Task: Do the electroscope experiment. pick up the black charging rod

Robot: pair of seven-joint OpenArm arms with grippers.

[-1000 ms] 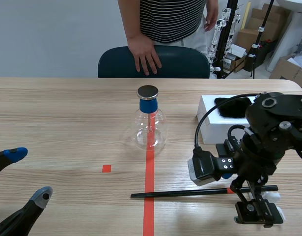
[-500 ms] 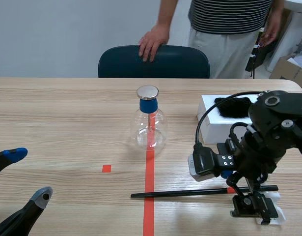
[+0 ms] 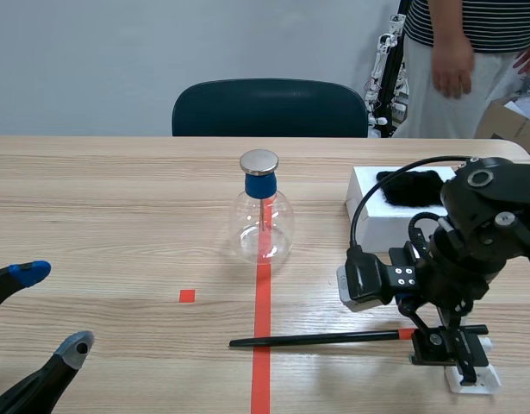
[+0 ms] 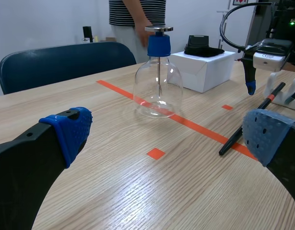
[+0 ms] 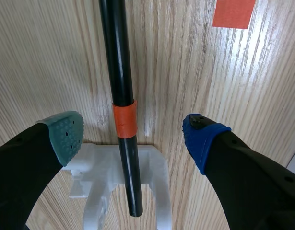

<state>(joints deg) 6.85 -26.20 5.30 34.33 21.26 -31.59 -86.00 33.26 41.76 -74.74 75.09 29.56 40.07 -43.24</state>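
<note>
**Surface.** Light wood-grain table marked with orange-red tape. At its far edge stands a dark blue chair, and beyond the far right corner a person in a striped top.

**Right gripper**. The fingers are spread wide and grip nothing. It is poised directly above the black charging rod. The rod passes between the two pads, the grey-green pad on one side and the blue pad on the other. There is a visible gap on each side and neither pad is in contact.

**Rod.** An orange band on the rod sits level with the fingertips. The rod's end rests in a white cradle beneath the gripper. The rest of its length runs ahead of the gripper, flat on the table and across the long tape line.

**Left gripper**. It is fully open and empty, held low over the table and well apart from the rod. The rod's free tip lies ahead of it, near its right-hand pad.

**Other items.**
- A clear glass electroscope flask with a blue collar and metal disc cap stands upright on the tape line. It is straight ahead of the left gripper.
- A white box carrying a black furry cloth sits beyond the flask as seen from the left gripper, just beside the right arm.
</note>
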